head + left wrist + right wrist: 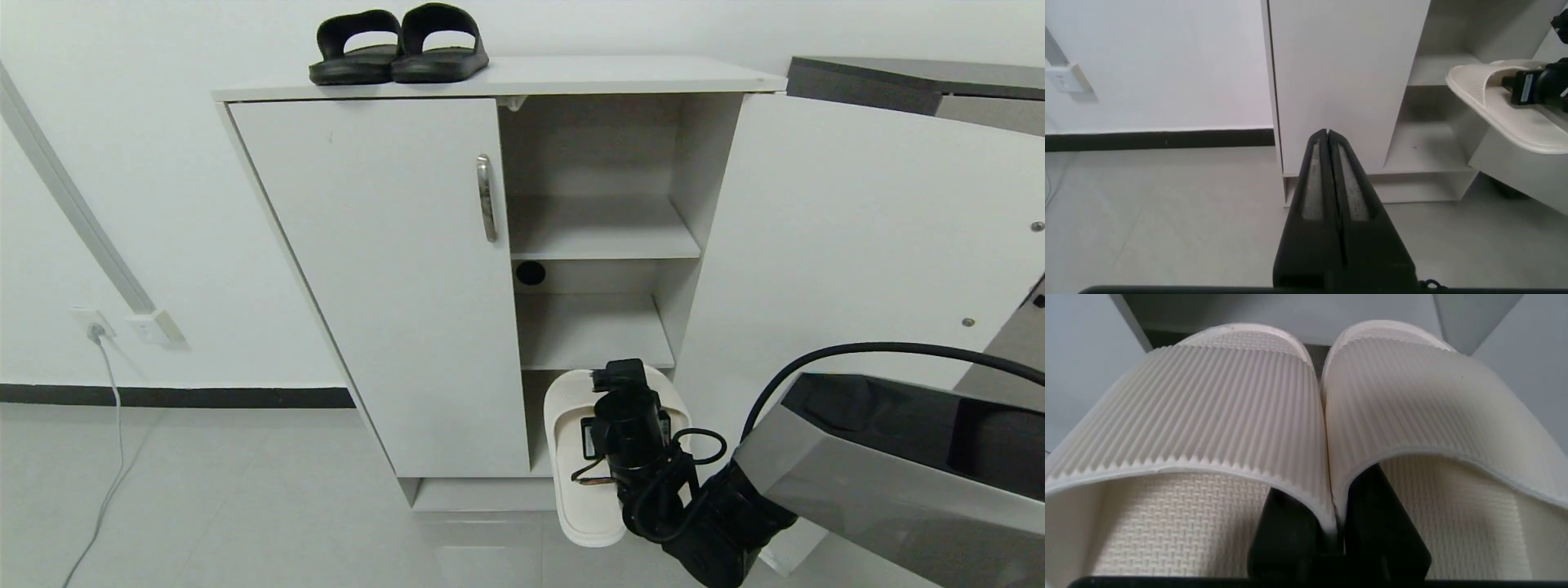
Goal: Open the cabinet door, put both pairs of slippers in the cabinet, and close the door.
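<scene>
The white cabinet (490, 77) has its right door (857, 237) swung open and its left door (384, 278) closed. A black pair of slippers (398, 47) sits on the cabinet top. My right gripper (608, 380) is shut on a white pair of slippers (571, 457), held side by side in front of the bottom compartment. In the right wrist view the fingers (1290, 531) pinch the inner straps of both white slippers (1208, 408). My left gripper (1327, 139) hangs shut and empty above the floor, left of the cabinet opening, with the white slippers (1503, 102) farther off.
Two bare shelves (600, 233) sit inside the open right half. A metal handle (486, 198) is on the closed door. A wall socket with a cable (96, 333) is low on the left wall. Grey tiled floor (204, 506) spreads in front.
</scene>
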